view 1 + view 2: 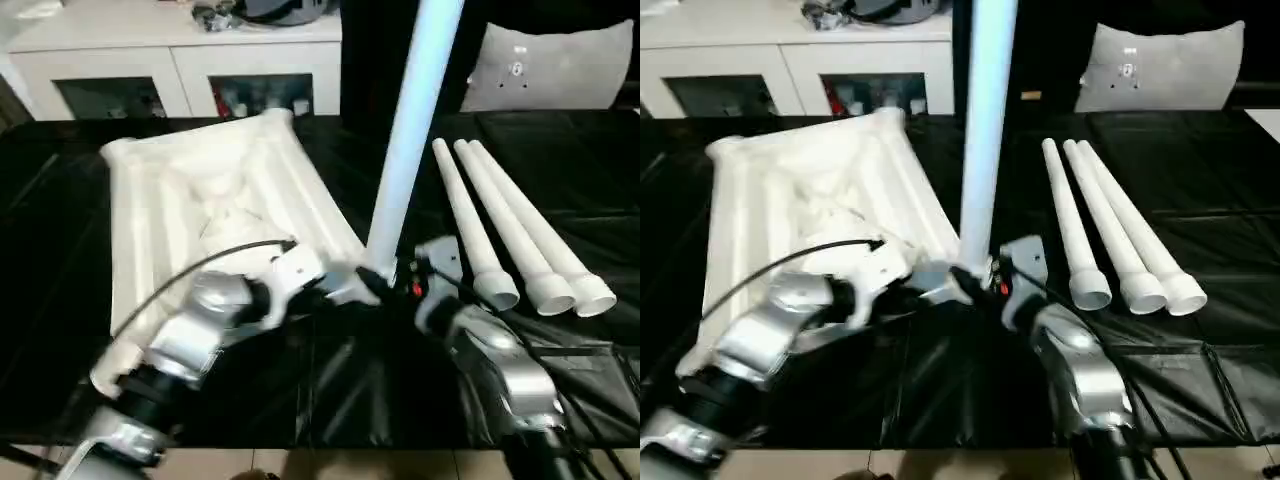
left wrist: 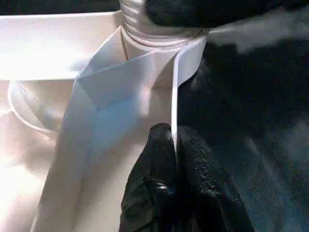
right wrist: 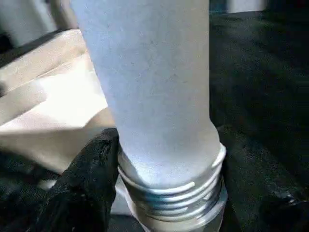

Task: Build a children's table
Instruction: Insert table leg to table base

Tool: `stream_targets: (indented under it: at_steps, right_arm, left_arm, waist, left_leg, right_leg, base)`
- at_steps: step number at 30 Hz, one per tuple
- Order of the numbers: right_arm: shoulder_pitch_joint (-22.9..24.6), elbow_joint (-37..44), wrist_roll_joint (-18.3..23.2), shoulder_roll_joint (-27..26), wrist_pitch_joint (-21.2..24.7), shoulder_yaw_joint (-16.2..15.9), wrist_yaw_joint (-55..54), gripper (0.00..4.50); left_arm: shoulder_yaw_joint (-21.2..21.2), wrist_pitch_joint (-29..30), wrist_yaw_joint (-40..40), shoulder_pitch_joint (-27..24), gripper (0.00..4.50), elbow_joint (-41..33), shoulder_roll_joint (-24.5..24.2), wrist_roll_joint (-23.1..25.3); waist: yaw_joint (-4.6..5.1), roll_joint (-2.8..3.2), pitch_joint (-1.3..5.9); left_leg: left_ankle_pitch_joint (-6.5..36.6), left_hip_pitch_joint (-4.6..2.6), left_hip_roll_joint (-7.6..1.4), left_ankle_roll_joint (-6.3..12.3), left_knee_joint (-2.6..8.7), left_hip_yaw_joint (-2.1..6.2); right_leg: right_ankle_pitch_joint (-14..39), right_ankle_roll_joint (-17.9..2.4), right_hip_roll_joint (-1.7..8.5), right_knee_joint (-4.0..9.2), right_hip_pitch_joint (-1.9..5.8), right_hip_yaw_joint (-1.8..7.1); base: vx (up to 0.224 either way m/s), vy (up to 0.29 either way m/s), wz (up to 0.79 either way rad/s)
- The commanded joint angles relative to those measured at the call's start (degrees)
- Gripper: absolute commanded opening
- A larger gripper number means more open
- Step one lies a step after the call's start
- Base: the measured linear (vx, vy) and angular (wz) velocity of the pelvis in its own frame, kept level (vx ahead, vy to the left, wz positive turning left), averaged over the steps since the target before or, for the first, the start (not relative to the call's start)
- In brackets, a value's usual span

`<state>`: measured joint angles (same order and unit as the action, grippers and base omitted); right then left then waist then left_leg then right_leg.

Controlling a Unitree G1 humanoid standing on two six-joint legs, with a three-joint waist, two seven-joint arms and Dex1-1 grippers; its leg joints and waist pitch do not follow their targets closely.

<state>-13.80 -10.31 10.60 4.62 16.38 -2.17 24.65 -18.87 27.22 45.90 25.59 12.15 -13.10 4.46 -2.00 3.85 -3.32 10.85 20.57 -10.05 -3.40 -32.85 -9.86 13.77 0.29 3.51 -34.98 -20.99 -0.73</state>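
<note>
Big stuff first: black-covered desk (image 1: 560,400), w/ a white cabinet (image 1: 180,60) w/ glass doors along the far side and a grey-white cushion (image 1: 555,65) far right.

On the desk, left of centre, the white table top (image 1: 190,200) lies underside up, ribs and raised rim showing. Its near-right corner socket (image 2: 159,38) is where the action is: one leg (image 1: 410,130) stands upright there, threaded end down in the socket. The other three legs (image 1: 510,230) lie side by side on the desk to the right, wide ends toward the near side, well apart from the top.

Left gripper (image 2: 175,145): fingers (image 2: 154,183) pressed together, pinching the thin rim wall of the top right next to the socket, so basically bracing it. Right gripper (image 3: 159,159): fingers (image 3: 91,179) spread around the base of the upright leg just above the threads, looks like a grip on it.

Imo step in hand = screwing in leg 1 of 4. Next prob needs the right wrist to twist the leg while the left keeps the top from spinning, then regrip.

Hard to tell: how far the thread is in, since a few turns show above the socket. Leg's top is cut off. Right gripper's second finger shows on the other side of the leg.
</note>
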Motion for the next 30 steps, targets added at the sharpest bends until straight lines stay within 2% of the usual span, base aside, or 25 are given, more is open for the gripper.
stream_targets:
  at_steps: [1,2,4,5,7,9,10,11,13,14,15,18,21,23,24,25,26,27,30]
  right_arm:
    - [0.22,-4.13,-0.59,-5.99,2.78,-4.15,-4.26,2.74]
    - [0.19,-4.20,-0.74,-6.16,2.66,-4.14,-4.57,2.74]
    - [0.40,-4.49,-1.76,-6.74,1.04,-4.19,-6.01,2.74]
    - [0.70,-4.30,-1.84,-6.85,0.58,-3.72,-6.24,3.30]
    - [1.29,-3.82,-1.63,-6.76,-0.30,-2.59,-6.35,3.44]
    - [2.01,-2.93,-1.36,-5.50,-1.29,-1.87,-5.26,3.61]
    - [2.71,-1.54,-0.93,-4.13,-2.34,-0.99,-4.19,3.72]
    - [2.78,-1.39,-0.89,-4.03,-2.42,-0.90,-4.12,3.79]
    - [3.67,1.09,0.31,-2.84,-3.19,0.01,-2.11,3.92]
    - [4.57,3.35,1.26,-1.14,-3.52,0.06,0.44,4.05]
    - [4.95,4.23,1.50,-0.28,-3.60,-0.01,1.51,4.15]
    - [6.24,6.54,2.67,3.30,-5.01,0.38,5.97,4.35]
    - [6.59,7.29,3.76,5.98,-5.71,0.98,9.67,4.44]
    - [6.84,8.19,5.05,9.40,-5.88,1.04,14.85,4.44]
    - [7.08,8.69,5.46,11.83,-5.51,0.39,18.48,4.44]
    - [7.08,8.69,5.46,11.83,-5.51,0.39,18.48,4.44]
    - [7.24,9.12,5.75,14.30,-5.36,-0.41,22.07,4.44]
    - [7.27,9.50,6.31,16.51,-4.87,-1.18,25.37,4.44]
    - [7.31,9.77,6.81,18.00,-4.53,-1.67,27.59,4.44]
  left_arm:
    - [-2.32,3.53,-5.83,1.18,0.00,-3.99,6.33,-0.13]
    - [-2.39,3.72,-6.02,1.18,0.00,-4.10,6.56,-0.08]
    - [-3.42,4.40,-6.52,0.80,0.00,-5.27,7.33,0.58]
    - [-3.73,4.54,-6.39,0.45,0.00,-5.88,7.17,0.91]
    - [-4.43,3.56,-5.64,-0.07,0.00,-6.26,6.01,1.81]
    - [-4.45,1.55,-3.86,-0.64,0.00,-5.80,4.01,1.67]
    - [-4.10,-0.01,-2.10,-1.12,0.00,-5.11,1.80,1.55]
    - [-4.09,-0.13,-1.98,-1.16,0.00,-5.06,1.58,1.60]
    - [-4.16,-1.67,-0.04,-1.65,0.00,-4.69,-0.92,1.95]
    - [-3.84,-3.52,1.93,-1.91,0.00,-4.07,-2.56,1.51]
    - [-3.67,-4.58,2.72,-1.96,0.00,-3.67,-3.20,1.32]
    - [-3.54,-9.49,6.57,-2.18,0.00,-2.13,-5.85,0.27]
    - [-4.15,-11.88,9.64,-1.97,0.00,-0.79,-7.91,-0.03]
    - [-5.18,-15.66,13.49,-1.42,0.00,1.16,-10.39,-0.19]
    - [-5.50,-17.24,15.62,-1.06,0.00,2.08,-11.42,-0.60]
    - [-5.50,-17.24,15.62,-1.06,0.00,2.08,-11.42,-0.60]
    - [-5.81,-18.62,18.03,-0.71,0.00,2.91,-12.38,-1.14]
    - [-6.22,-19.60,20.40,-0.41,0.00,3.50,-13.23,-1.67]
    - [-6.47,-20.71,22.12,-0.14,0.00,4.22,-13.78,-2.07]
  waist:
    - [-0.10,0.08,1.81]
    - [-0.11,-0.01,1.88]
    - [-0.17,0.05,2.42]
    - [-0.25,0.30,2.61]
    - [-0.39,0.17,3.24]
    - [-0.48,0.20,3.42]
    - [-0.60,0.36,3.44]
    - [-0.63,0.39,3.41]
    - [-0.51,0.45,3.15]
    - [-0.53,1.00,3.15]
    - [-0.53,0.55,3.11]
    - [-0.75,0.78,3.06]
    - [-1.05,0.78,3.13]
    - [-1.31,0.80,3.24]
    - [-1.42,0.59,3.40]
    - [-1.57,0.70,3.43]
    - [-1.51,0.67,3.42]
    - [-1.66,0.38,3.50]
    - [-1.81,0.47,3.57]
  left_leg:
    - [17.57,-0.19,-2.65,-1.52,4.92,1.41]
    - [16.93,-0.14,-2.59,-1.43,4.84,1.40]
    - [13.45,0.16,-2.57,-0.50,4.51,1.40]
    - [12.20,0.17,-2.51,-0.25,4.30,1.39]
    - [5.09,0.63,-2.22,1.73,3.39,1.26]
    - [2.65,0.86,-1.99,3.02,3.11,1.26]
    - [3.20,0.78,-2.03,3.40,3.04,1.22]
    - [3.86,0.77,-2.09,3.47,3.11,1.27]
    - [6.63,0.58,-2.35,2.98,3.41,1.20]
    - [7.33,0.46,-2.39,2.64,3.44,1.29]
    - [8.13,0.49,-2.36,2.50,3.39,1.23]
    - [8.09,0.42,-2.41,2.75,3.40,1.11]
    - [7.30,0.44,-2.53,3.11,3.35,1.12]
    - [6.45,0.43,-2.45,3.71,3.12,1.09]
    - [5.58,0.48,-2.46,4.11,2.98,1.04]
    - [5.05,0.41,-2.47,4.43,2.89,1.01]
    - [4.98,0.52,-2.46,4.53,2.88,0.99]
    - [5.07,0.43,-2.39,4.98,2.78,0.98]
    - [4.18,0.55,-2.38,5.72,2.61,0.95]
  right_leg:
    - [15.43,-10.50,4.04,5.54,0.50,2.14]
    - [14.59,-10.50,4.02,5.51,0.59,2.10]
    - [8.58,-10.84,3.91,5.10,1.02,1.99]
    - [6.01,-11.10,3.85,4.87,1.11,1.96]
    - [-8.10,-12.30,3.58,3.70,1.69,1.75]
    - [-14.05,-12.66,3.53,3.22,2.03,1.52]
    - [-14.88,-12.68,3.53,3.21,1.88,1.44]
    - [-14.54,-12.59,3.53,3.23,1.94,1.38]
    - [-11.05,-12.63,3.54,3.51,1.86,1.35]
    - [-9.80,-12.60,3.56,3.52,1.81,1.33]
    - [-8.21,-12.34,3.54,3.72,2.05,1.43]
    - [-5.96,-12.74,3.51,3.79,1.84,1.44]
    - [-5.70,-12.90,3.67,3.66,1.83,1.46]
    - [-6.44,-13.10,3.65,3.54,1.88,1.47]
    - [-8.19,-13.20,3.61,3.33,2.04,1.50]
    - [-9.26,-13.42,3.60,3.18,1.93,1.47]
    - [-9.79,-13.59,3.63,3.07,1.96,1.45]
    - [-9.79,-13.75,3.62,3.16,2.05,1.38]
    - [-10.41,-14.35,3.69,2.94,2.05,1.30]
  base:
    - [0.000,0.000,0.00]
    - [0.000,0.000,0.00]
    - [0.000,0.000,0.00]
    - [0.050,-0.005,0.01]
    - [0.051,-0.008,0.01]
    - [0.000,0.000,0.00]
    - [0.000,0.000,0.00]
    - [0.000,0.000,0.00]
    - [0.000,0.000,0.00]
    - [0.000,0.000,0.00]
    - [0.000,0.000,0.00]
    - [0.000,0.000,0.00]
    - [0.000,0.000,0.00]
    - [0.000,0.000,0.00]
    - [0.000,0.000,0.00]
    - [0.000,0.000,0.00]
    - [0.000,0.000,0.00]
    - [0.000,0.000,0.00]
    - [0.000,0.000,0.00]
